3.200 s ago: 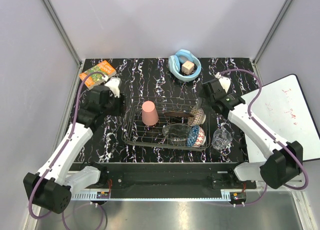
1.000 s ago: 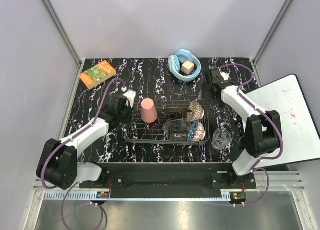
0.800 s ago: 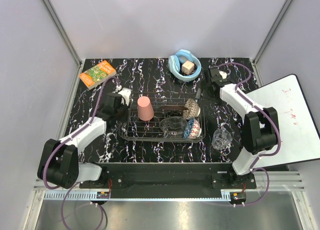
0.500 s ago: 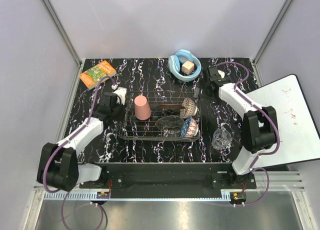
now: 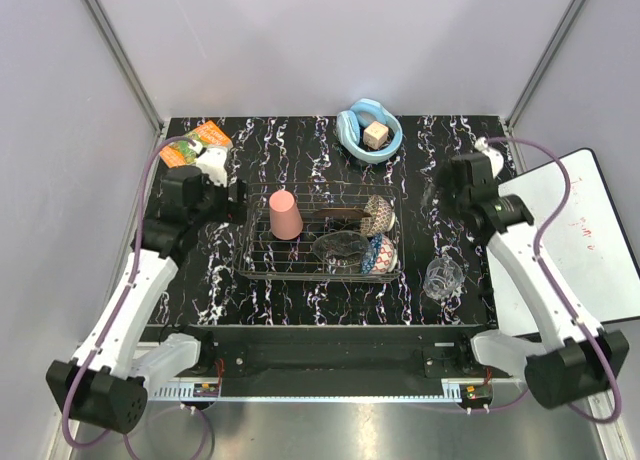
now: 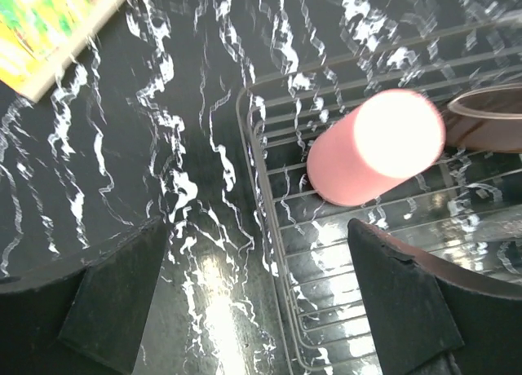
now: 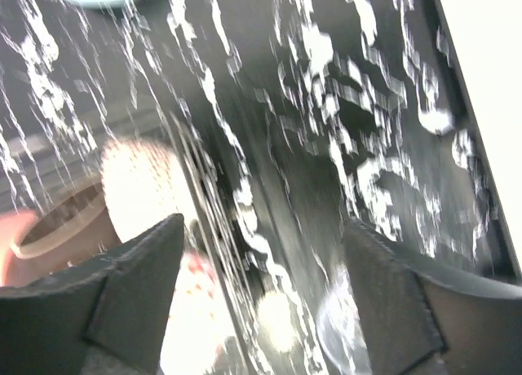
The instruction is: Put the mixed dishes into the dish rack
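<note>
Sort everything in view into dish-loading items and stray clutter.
Job: dish rack, pink cup, glass bowl, blue patterned bowl, brown patterned bowl, glass cup (outside the rack).
Stray: light-blue bowl with cube, book, whiteboard.

The rack (image 5: 285,261) sits in the middle of the table (image 5: 200,280). The plastic cup (image 5: 286,215) is at the rack's left end. The glass bowl (image 5: 343,246) lies right of it, toward the front. The blue patterned bowl is just beside the glass bowl, in the front right corner. The small bowl (image 5: 378,215) lies behind the blue patterned one, in the back right corner. The glass cup (image 5: 443,277) stands on the table, right of the rack, near its front corner but apart from it. Behind the rack, by the table's back edge, is a bowl (image 5: 352,130) with a cube (image 5: 376,134) in it. The book (image 5: 200,140) lies in the table's back left corner. A board (image 5: 590,240) lies right of the table.
</note>
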Controlling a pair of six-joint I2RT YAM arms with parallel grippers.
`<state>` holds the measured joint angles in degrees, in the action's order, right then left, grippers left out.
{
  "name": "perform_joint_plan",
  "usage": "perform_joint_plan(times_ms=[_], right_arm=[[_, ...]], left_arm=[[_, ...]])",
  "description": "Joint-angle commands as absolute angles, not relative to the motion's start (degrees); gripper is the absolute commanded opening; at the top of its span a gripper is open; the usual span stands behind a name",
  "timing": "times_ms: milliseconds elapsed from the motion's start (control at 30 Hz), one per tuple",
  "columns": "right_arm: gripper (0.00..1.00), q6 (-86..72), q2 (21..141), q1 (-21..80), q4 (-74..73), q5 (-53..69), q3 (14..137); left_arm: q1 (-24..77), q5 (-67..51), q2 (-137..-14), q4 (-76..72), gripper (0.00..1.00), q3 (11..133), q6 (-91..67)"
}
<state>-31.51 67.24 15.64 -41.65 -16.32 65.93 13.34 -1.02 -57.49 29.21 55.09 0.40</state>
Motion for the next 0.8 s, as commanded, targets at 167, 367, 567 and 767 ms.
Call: perform_joint_plan(times_ms=[167,367,567,767], right_arm=[[0.76,-41.7,58.0,15.6,-52.2,-6.6,52.2],[0.74,-43.0,59.4,15.5,-51.1,-4.1,48.2],[0.68,-43.4,62.4,15.5,-48.1,-4.5,45.7],[0.58,-44.6,66.3,15.5,-43.7,-4.9,42.9]], left_arm=[[13.3,-1.6,-53.3,35.7,0.94,59.4,0.5],[13.2,-1.1,-52.4,36.5,0.91,60.0,0.4],[13.2,-0.9,-51.7,36.6,0.88,59.7,0.2],[13.2,-1.3,-51.2,38.6,0.86,62.1,0.2]])
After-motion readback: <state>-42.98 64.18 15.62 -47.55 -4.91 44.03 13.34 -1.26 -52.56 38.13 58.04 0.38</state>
